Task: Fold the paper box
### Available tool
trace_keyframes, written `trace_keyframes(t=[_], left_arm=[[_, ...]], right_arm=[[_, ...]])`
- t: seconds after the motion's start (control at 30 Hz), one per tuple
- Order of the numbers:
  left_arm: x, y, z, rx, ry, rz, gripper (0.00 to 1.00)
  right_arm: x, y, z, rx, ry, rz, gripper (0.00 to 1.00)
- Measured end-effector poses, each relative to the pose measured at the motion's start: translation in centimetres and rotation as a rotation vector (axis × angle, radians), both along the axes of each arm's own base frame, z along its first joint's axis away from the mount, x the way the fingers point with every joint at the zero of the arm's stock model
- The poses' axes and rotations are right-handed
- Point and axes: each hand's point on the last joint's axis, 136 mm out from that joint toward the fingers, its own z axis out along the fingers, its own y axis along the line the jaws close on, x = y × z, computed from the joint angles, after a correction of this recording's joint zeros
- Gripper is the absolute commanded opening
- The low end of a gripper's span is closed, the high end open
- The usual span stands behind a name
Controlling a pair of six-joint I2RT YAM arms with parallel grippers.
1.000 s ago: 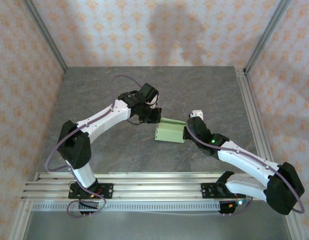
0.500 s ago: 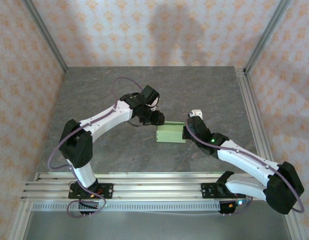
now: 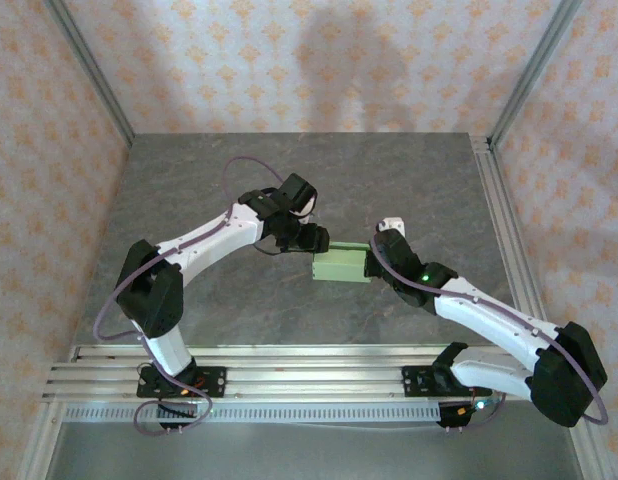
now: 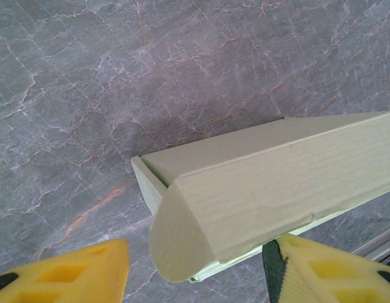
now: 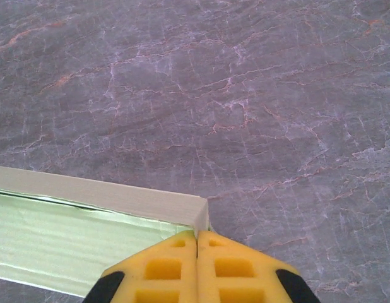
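Two claws of mine meet at the paper box (image 3: 341, 267). My left claw (image 4: 195, 255) stands spread, its yellow fingers (image 4: 75, 274) on either side of the rounded flap at the box's left end. My right claw (image 5: 196, 246) is pressed together at a corner of the box's right end; whether paper sits between the pads I cannot tell. The pale green box is held up in the air above the grey marbled table (image 3: 239, 310), between my two arms.

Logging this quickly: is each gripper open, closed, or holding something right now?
Left gripper: open, fingers apart around the paper box end, not clamping it.
Right gripper: shut at the paper box corner; pinching paper or not, cannot tell.
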Motion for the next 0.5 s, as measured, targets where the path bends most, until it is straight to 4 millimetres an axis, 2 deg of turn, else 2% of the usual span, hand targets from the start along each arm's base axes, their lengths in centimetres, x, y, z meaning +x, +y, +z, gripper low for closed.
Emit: trace_keyframes(t=[0.17, 0.33, 0.5], left_arm=[[0.01, 0.03, 0.00, 0.003, -0.003, -0.004, 0.42], [-0.04, 0.08, -0.02, 0.006, -0.003, -0.009, 0.23], [-0.23, 0.37, 0.13, 0.024, 0.000, -0.020, 0.11]], right_arm=[[-0.06, -0.05, -0.12, 0.000, 0.007, -0.005, 0.02], [-0.05, -0.04, -0.16, -0.002, 0.009, -0.005, 0.02], [0.02, 0.03, -0.16, -0.005, 0.014, -0.005, 0.02]])
